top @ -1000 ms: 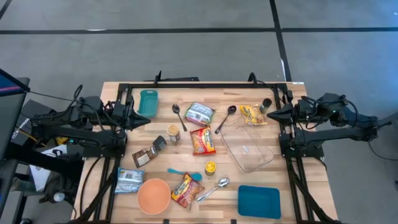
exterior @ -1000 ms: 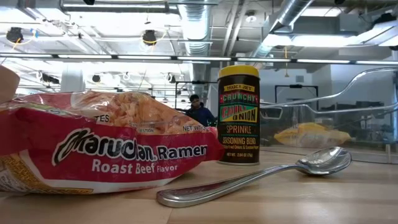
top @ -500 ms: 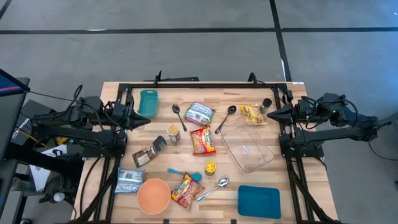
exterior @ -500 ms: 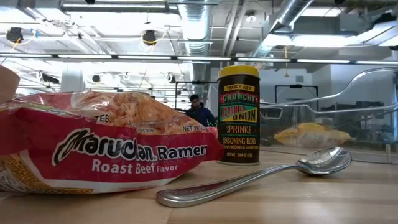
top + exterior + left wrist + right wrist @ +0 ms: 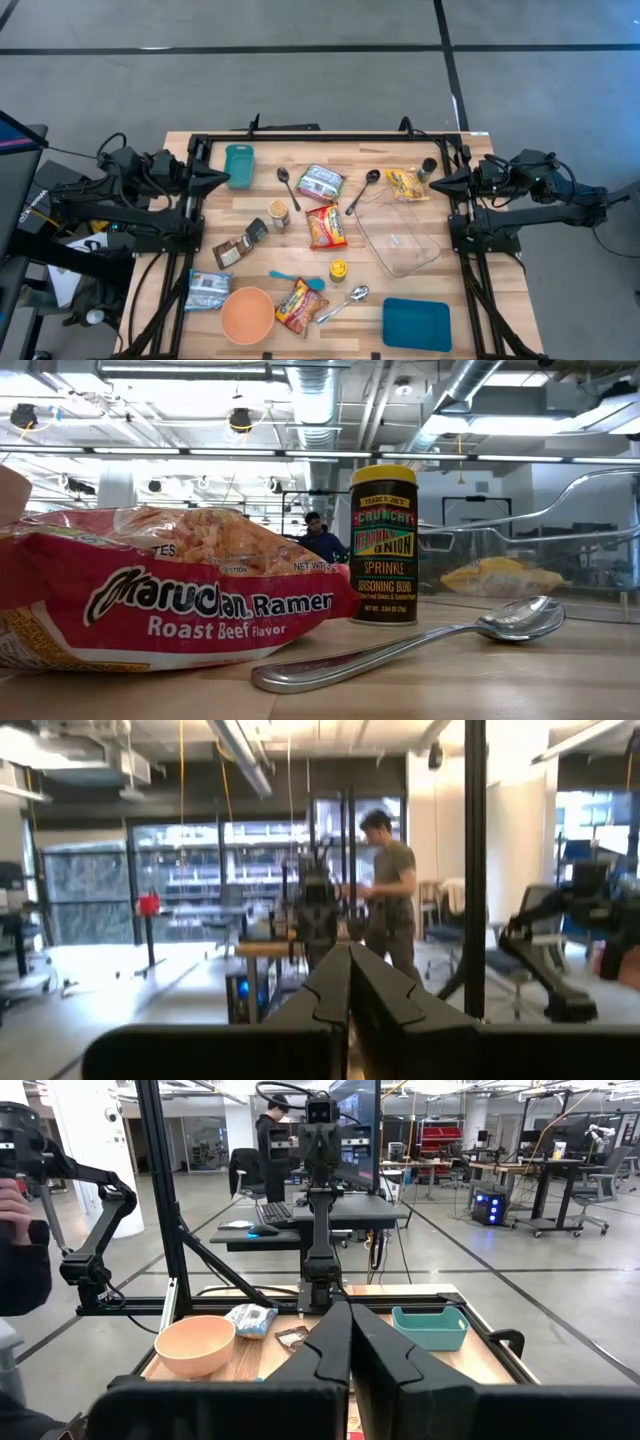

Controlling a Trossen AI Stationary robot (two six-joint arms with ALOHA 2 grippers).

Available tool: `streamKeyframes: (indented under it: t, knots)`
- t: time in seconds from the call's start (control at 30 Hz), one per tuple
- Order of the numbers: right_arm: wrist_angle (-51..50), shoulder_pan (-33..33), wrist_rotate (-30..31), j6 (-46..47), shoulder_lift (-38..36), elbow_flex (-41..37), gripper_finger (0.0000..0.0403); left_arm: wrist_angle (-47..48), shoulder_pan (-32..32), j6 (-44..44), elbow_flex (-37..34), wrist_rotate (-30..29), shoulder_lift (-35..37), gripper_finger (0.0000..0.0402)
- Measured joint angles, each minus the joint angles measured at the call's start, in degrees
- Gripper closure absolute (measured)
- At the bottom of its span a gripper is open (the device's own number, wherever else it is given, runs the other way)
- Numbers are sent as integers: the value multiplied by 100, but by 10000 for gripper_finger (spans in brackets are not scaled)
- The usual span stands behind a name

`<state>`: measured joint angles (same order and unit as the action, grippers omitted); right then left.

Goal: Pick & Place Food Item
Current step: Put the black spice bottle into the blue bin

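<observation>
We are seeing both arms parked at the worktop edges. The left gripper is hovering at the far left, clenched on nothing, near the teal bin. The right gripper is hanging at the far right, also clenched and empty, just beside the yellow snack bag. We are finding ramen packets mid-worktop and near the orange bowl. The clear dish is sitting right of centre, with a spice jar and spoon nearby.
</observation>
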<state>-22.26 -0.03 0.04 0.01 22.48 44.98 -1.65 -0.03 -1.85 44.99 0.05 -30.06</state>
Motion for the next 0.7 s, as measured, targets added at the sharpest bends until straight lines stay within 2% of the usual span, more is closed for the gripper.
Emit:
streamKeyframes:
  t: [0.27, 0.43, 0.57, 0.7]
  knots:
    - [250, 2, 0, 32, 0, 1, 403, 345, -8, 774, -1, 7, -90, 402]
    - [617, 0, 2, 879, -1, 2, 403, 628, -124, 1424, -316, 16, -306, 402]
    - [623, 0, 0, 1540, 0, 2, 403, 135, -276, 1452, -870, 14, -605, 402]
    - [623, 0, 7, 1584, 0, 0, 403, -870, -348, 1332, -1464, 8, -962, 402]
